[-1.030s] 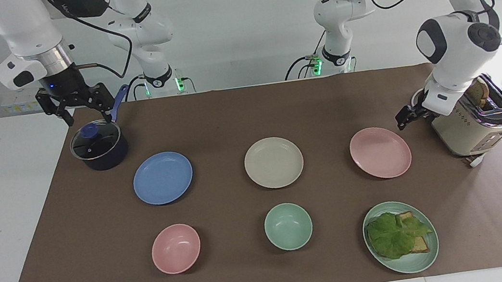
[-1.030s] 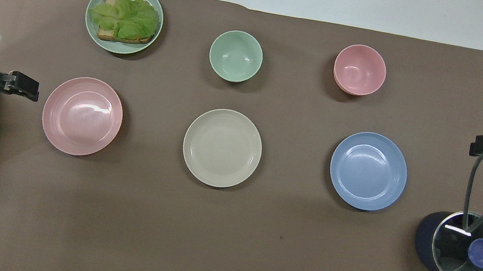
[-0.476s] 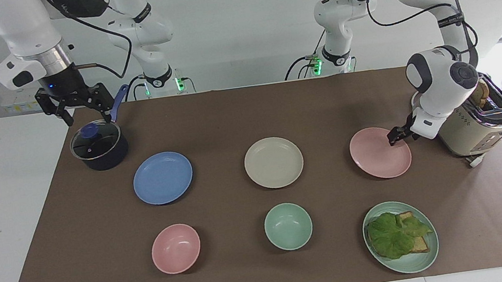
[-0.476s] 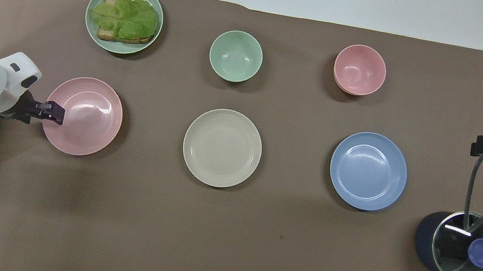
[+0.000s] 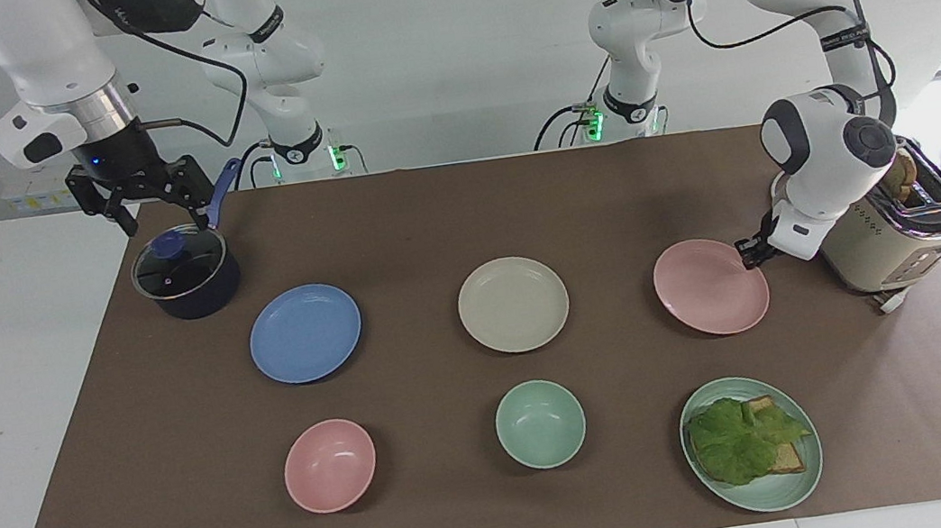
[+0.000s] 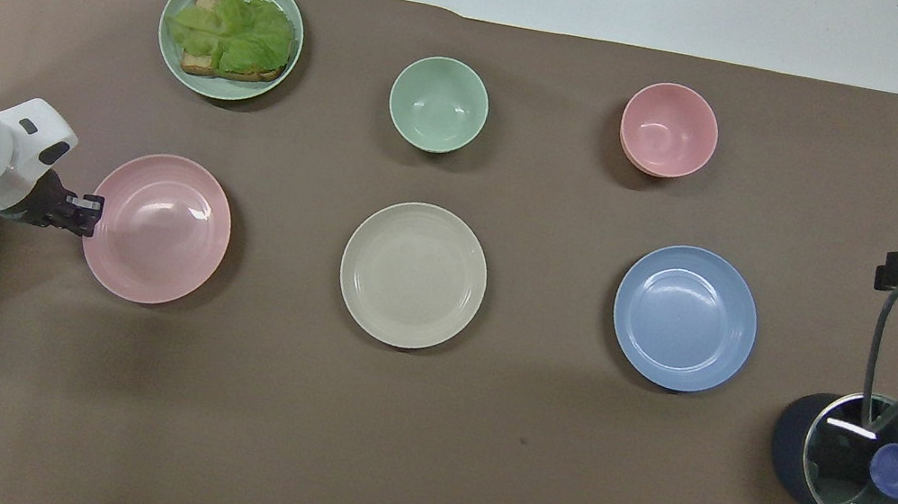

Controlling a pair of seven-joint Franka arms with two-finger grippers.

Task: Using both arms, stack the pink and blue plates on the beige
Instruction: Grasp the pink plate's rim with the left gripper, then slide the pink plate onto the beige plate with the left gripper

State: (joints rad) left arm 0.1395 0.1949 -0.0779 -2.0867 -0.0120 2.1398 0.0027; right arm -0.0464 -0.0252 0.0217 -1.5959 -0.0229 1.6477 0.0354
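Note:
The pink plate (image 5: 710, 287) (image 6: 160, 231) lies at the left arm's end of the mat. My left gripper (image 5: 746, 253) (image 6: 92, 206) is shut on its rim, on the side next to the toaster. In the middle of the mat sits the beige plate (image 5: 513, 304) (image 6: 413, 274) with nothing on it. The blue plate (image 5: 305, 333) (image 6: 685, 317) lies flat beside it, toward the right arm's end. Over the lidded pot my right gripper (image 5: 166, 220) hangs open and holds nothing.
A dark blue pot (image 5: 185, 274) with a glass lid stands beside the blue plate, nearer the robots. A toaster (image 5: 895, 240) stands close to the left gripper. Farther out are a pink bowl (image 5: 330, 465), a green bowl (image 5: 540, 424) and a green plate (image 5: 774, 497) with lettuce and bread.
My left gripper came down from beside the toaster onto the pink plate's rim and shut on it. The plate shifted slightly toward the beige plate. The right arm stayed still.

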